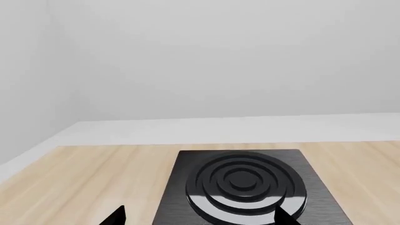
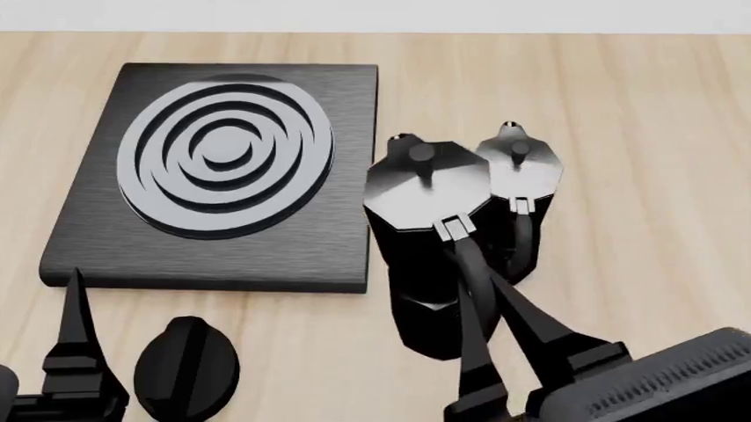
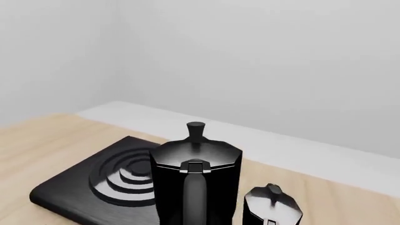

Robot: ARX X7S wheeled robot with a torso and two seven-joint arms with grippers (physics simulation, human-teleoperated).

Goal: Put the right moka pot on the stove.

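Right gripper (image 2: 470, 264): pincer closed on the curved handle of the nearer moka pot (image 2: 425, 230); pot upright, just off the stove's (image 2: 223, 158) right edge (not over the rings); second moka pot (image 2: 518, 171) close behind on its far side; left gripper (image 1: 200, 218): fingers apart, holding nothing, near the stove's front; oval knob (image 2: 185, 367) beside it; wooden table (image 2: 657, 105) beneath all.

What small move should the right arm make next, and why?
Probably carry the moka pot leftward over the stove: the right gripper appears closed on its handle, yet the pot is beside the stove's right edge, close to the other pot, not above the rings.
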